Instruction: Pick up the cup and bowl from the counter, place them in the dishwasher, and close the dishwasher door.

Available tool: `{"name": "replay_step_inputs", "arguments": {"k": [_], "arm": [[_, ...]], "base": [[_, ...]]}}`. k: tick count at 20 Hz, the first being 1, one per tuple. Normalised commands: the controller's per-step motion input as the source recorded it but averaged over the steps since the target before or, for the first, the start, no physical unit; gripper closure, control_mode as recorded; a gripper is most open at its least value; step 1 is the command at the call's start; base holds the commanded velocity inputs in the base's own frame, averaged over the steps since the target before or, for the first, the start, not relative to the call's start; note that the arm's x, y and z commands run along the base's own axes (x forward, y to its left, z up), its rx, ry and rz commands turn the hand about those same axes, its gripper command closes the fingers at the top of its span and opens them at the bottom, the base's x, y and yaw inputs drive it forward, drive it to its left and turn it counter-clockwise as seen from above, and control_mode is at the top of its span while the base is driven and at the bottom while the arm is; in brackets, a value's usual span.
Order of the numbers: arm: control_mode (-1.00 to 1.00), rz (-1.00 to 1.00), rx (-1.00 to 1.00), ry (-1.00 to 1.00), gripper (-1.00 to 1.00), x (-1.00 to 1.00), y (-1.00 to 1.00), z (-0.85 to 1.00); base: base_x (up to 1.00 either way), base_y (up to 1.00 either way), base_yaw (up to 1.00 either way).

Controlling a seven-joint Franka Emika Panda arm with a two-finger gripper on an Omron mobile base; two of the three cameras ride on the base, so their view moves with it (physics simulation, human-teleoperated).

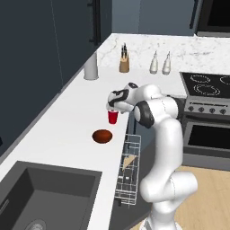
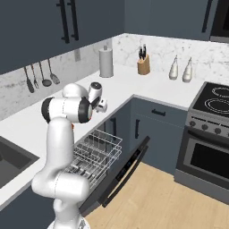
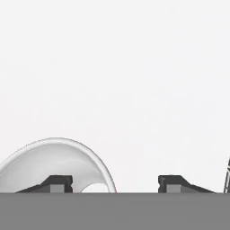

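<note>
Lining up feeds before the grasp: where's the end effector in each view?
Left base view: centre, end effector at the top of the cup.
Right base view: left of centre, above the counter edge.
Hand view: bottom edge, fingers apart, cup at lower left.
Shared landmark: knife block, both base views.

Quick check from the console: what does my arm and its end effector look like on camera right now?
The arm is glossy white, built of rounded segments with dark grey bands at the joints. The end effector is a white-and-dark block; in the hand view its two fingertips are small, dark and angular. No cables or markings visible.
</note>
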Motion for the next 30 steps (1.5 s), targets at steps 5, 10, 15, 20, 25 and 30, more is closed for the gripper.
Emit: {"name": "replay_step_inputs", "arguments": {"k": [5, 10, 15, 20, 25, 30], "arm": [[-1.0, 0.0, 0.0, 0.0, 1.0, -0.2, 0.0, -0.02], [-1.0, 0.0, 0.0, 0.0, 1.0, -0.36, -0.01, 0.0], [-1.0, -0.1, 0.04, 0.0, 1.0, -0.86, -0.54, 0.03], [-1.0, -0.1, 0.13, 0.0, 1.0, -1.0, -1.0, 0.13], [-1.0, -0.02, 0.06, 0.01, 1.0, -1.0, -0.76, -0.06], [-1.0, 0.0, -0.02, 0.07, 1.0, -1.0, -0.13, -0.51]], "base": [[0.0, 0.0, 0.0], [0.0, 0.0, 0.0], [0.0, 0.0, 0.0], [0.0, 0.0, 0.0], [0.0, 0.0, 0.0], [0.0, 0.0, 0.0]]}}
